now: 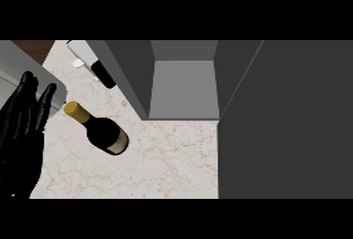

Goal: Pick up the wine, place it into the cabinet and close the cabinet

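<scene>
Seeing the wine bottle (103, 130) standing on the pale marbled desk (165, 163), left of the open grey cabinet (183, 88) and outside it, just beside the left hand (21, 126). Noticing a gold cap (72, 108) on the dark glass and a cream label (120, 144) low on the side, with writing too small for reading. Finding the left hand resting at the left edge, fingers straight and pointing up, released and holding nothing.

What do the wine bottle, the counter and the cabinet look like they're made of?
The wine bottle looks like dark glass, its near-black body topped by a gold, foil-like cap. The counter looks like pale stone, perhaps marble, given its thin brownish veins. The cabinet shows flat matte grey panels; painted wood or laminate, I cannot tell.
</scene>
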`<state>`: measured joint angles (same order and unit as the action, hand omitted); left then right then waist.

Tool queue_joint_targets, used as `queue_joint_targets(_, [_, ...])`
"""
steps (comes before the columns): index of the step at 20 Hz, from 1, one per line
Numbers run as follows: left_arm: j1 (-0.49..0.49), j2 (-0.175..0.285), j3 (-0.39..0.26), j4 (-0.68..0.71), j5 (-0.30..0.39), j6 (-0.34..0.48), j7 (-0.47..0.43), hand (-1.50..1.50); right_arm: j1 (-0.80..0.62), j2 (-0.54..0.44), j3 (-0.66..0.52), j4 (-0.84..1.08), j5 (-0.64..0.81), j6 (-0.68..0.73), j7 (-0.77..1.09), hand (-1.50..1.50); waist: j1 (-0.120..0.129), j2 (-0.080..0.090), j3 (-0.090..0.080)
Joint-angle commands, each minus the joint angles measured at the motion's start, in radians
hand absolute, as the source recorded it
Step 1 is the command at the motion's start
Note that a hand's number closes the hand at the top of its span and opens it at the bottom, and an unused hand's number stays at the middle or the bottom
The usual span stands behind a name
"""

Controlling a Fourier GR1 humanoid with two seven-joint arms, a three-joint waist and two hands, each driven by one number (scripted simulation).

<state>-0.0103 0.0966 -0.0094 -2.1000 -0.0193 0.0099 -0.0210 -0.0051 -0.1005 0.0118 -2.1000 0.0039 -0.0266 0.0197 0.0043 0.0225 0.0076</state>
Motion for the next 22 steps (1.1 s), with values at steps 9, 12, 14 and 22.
queue_joint_targets(9, [-0.147,-0.096,-0.238,0.145,-0.072,0.536,0.261,-1.50,0.154,-0.013,0.177,-0.101,-0.085,0.145,0.082,-1.50,-0.030,-0.022,-0.007])
queue_joint_targets(12, [-0.265,-0.096,-0.333,0.185,-0.120,0.693,0.331,-1.50,0.162,-0.045,0.121,-0.207,-0.150,0.147,0.171,-1.50,-0.025,-0.024,-0.007])
queue_joint_targets(14, [-0.294,-0.096,-0.422,0.172,-0.187,0.803,0.402,-1.50,0.236,-0.048,0.144,-0.304,-0.159,0.153,0.186,-1.50,-0.028,-0.028,-0.006])
queue_joint_targets(22, [-0.441,-0.097,-0.548,0.223,-0.330,0.970,0.562,-1.50,0.085,-0.037,0.150,-0.387,-0.143,0.074,0.416,-1.50,-0.007,-0.025,-0.008])
